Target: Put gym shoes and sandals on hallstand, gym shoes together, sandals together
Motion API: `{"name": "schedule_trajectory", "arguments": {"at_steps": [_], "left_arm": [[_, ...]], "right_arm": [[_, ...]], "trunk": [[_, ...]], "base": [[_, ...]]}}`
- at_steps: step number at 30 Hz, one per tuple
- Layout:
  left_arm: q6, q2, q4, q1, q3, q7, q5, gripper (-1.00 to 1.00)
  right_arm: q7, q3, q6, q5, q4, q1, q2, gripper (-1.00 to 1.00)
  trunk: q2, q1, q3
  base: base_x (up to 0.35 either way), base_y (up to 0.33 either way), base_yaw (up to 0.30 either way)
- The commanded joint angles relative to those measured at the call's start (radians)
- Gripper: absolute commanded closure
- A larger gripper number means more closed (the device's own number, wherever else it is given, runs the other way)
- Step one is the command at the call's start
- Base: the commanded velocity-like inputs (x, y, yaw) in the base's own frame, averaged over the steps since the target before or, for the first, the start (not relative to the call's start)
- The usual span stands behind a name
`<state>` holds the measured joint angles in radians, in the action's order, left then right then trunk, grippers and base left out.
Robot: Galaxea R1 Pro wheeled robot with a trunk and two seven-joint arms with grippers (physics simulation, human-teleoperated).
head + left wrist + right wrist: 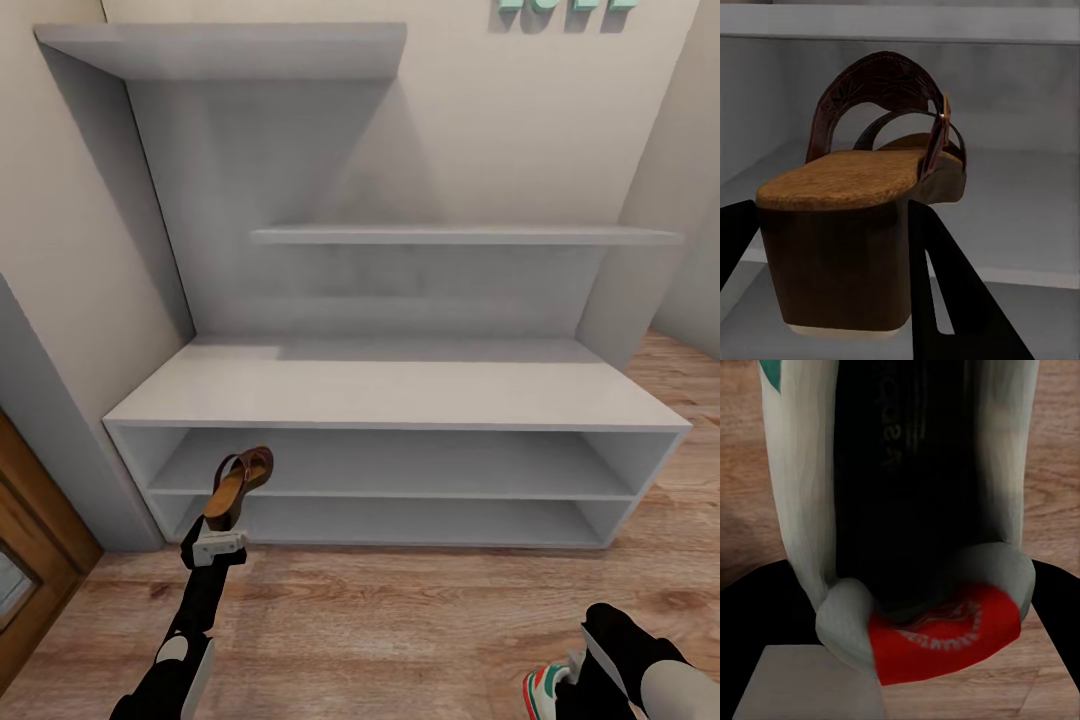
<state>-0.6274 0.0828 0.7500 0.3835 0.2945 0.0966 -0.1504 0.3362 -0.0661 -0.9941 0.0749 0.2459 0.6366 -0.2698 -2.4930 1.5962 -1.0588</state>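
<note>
A brown sandal point(240, 485) is gripped at its heel by the closed left gripper point(219, 541) before the shoe rack's point(400, 395) open shelves, while a gym shoe point(545, 692) is clamped by the right gripper point(578, 672) above the floor point(400, 610).

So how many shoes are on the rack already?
None yet: the rack has bare shelves and a bare top. The left pincer holds one sandal up at the shelf opening, and the right pincer holds one sneaker low over the floor. Both need placing.
</note>
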Motion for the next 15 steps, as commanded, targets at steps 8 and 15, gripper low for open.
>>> {"name": "schedule_trajectory", "arguments": {"at_steps": [8,15], "left_arm": [[0.0,0.0,0.001,0.0,0.0,0.0,0.0,1.0],[0.0,0.0,0.002,0.0,0.0,0.0,0.0,1.0]], "right_arm": [[0.002,-0.001,0.0,0.0,0.0,0.0,0.0,1.0],[0.003,-0.001,0.0,0.0,0.0,0.0,0.0,1.0]], "trunk": [[0.0,0.0,0.0],[0.0,0.0,0.0]], "base": [[0.096,0.0,0.0],[0.056,0.0,0.0]]}}
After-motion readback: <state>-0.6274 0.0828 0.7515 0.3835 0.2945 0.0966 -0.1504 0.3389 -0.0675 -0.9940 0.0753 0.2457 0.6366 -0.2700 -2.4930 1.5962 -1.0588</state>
